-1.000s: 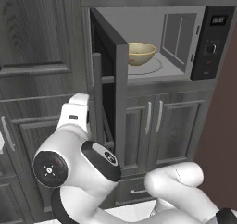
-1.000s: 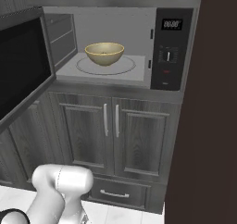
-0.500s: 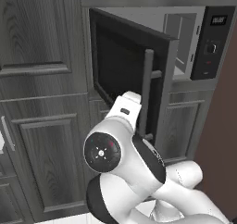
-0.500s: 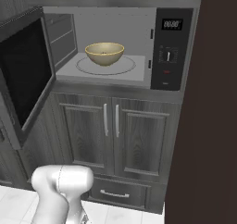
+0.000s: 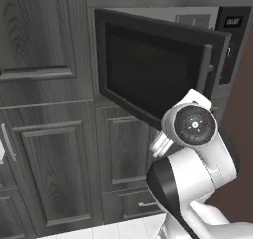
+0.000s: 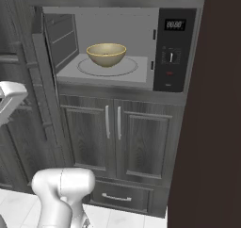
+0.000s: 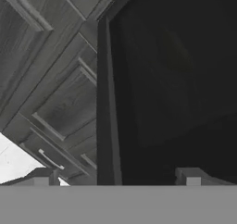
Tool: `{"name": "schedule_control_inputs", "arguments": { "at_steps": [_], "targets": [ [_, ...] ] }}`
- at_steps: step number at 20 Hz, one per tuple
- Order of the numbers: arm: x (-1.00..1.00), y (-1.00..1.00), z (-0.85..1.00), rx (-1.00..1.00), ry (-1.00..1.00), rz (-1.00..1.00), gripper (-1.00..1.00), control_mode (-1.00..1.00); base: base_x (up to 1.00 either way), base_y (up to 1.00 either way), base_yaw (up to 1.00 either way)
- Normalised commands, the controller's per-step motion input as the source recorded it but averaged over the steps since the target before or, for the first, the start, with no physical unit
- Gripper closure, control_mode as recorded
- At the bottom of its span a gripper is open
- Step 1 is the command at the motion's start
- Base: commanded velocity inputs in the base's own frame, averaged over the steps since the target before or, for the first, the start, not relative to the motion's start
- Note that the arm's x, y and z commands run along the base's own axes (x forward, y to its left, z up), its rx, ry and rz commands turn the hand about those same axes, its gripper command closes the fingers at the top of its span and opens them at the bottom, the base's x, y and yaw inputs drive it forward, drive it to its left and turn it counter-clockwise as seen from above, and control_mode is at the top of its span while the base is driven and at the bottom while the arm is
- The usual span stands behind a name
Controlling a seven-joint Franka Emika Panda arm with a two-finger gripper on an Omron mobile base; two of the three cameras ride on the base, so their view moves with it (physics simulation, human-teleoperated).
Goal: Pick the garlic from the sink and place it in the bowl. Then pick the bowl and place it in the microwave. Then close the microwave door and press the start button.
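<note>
1. We see grey wooden cabinets (image 6: 136, 142) filling the wall around and below the appliance; two doors with vertical handles stand directly under it, and a drawer (image 6: 120, 197) sits lower still.
2. The microwave (image 6: 117, 45) is built into this cabinetry. In the right base view its pale grey inside is exposed, and the control panel (image 6: 173, 50) with a small display lies on its right.
3. The microwave door (image 5: 158, 72) is partly swung, neither fully open nor shut. In the left base view its dark glass window faces us and covers most of the cavity; the long vertical bar handle (image 5: 204, 75) runs along its free edge. In the right base view we see the door nearly edge-on at the left of the opening.
4. The arm's white body rises at the lower right of the left base view, with its round joint (image 5: 193, 126) just below the door's lower free corner.
5. The bowl (image 6: 106, 54) stands upright on the round turntable inside the microwave, roughly centred. We cannot tell whether the garlic lies in it, since the rim hides the contents.
6. The fingers (image 7: 44, 177) appear in the hand view as two light grey tips set well apart, holding nothing, with the gripper (image 7: 119, 177) directed at the door's edge and dark glass.
</note>
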Motion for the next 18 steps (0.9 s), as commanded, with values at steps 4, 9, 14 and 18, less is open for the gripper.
{"name": "schedule_control_inputs", "arguments": {
  "at_steps": [4,9,14,18],
  "targets": [
    [0.34,-1.0,0.07,0.17,0.03,0.0,-1.0,-1.0,0.0,0.0,0.0],
    [0.72,-0.97,0.23,0.09,0.04,0.0,-1.0,-1.0,0.0,0.0,0.0],
    [0.81,-0.81,0.34,0.03,0.0,0.0,-1.0,-1.0,0.0,0.0,0.0],
    [1.0,-0.66,0.19,0.0,0.0,0.0,-1.0,-1.0,0.0,0.0,0.0]
  ]
}}
